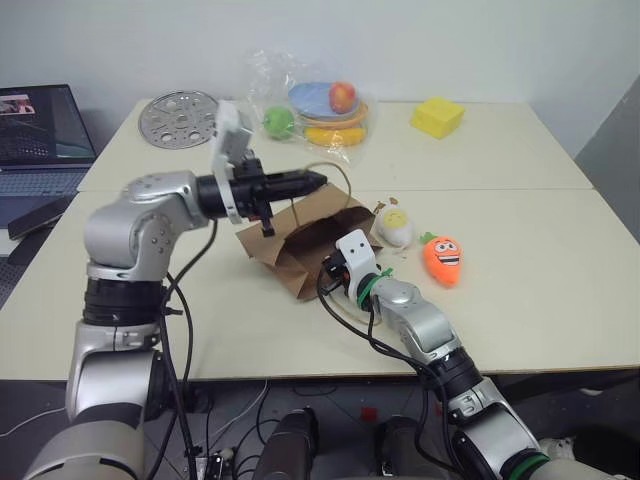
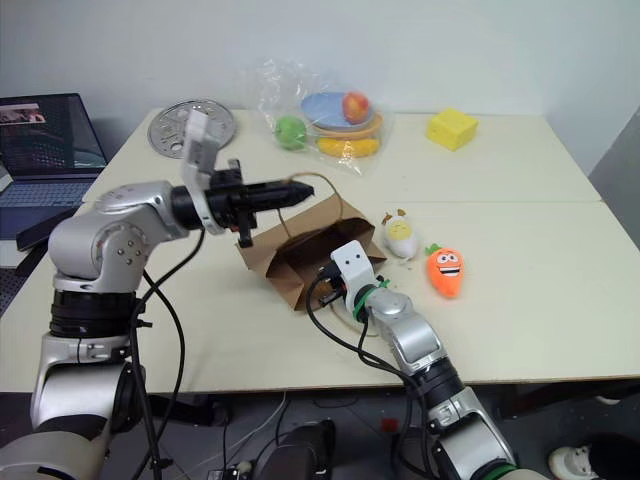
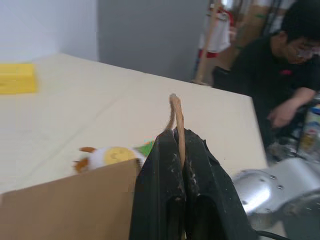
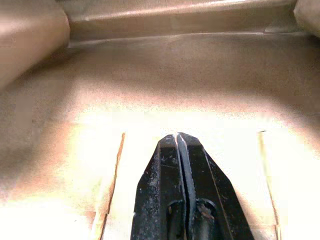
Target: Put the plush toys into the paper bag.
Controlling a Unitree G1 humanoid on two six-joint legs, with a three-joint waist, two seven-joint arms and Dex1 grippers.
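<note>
The brown paper bag (image 1: 300, 235) lies on its side mid-table, its mouth facing me. My left gripper (image 1: 318, 180) is shut on the bag's thin handle (image 3: 176, 107) and holds the upper edge raised. My right gripper (image 4: 178, 137) is shut on nothing and reaches into the bag's mouth, with brown paper all around it. The white egg-shaped plush toy (image 1: 394, 225) sits just right of the bag. The orange carrot plush toy (image 1: 441, 258) lies farther right on the table. Both toys are outside the bag and apart from both grippers.
At the back of the table are a clear plastic bag of fruit (image 1: 320, 110), a yellow foam block (image 1: 437, 116) and a round perforated metal plate (image 1: 177, 117). A laptop (image 1: 40, 140) stands at far left. A person (image 3: 280, 65) sits beyond the table's right end.
</note>
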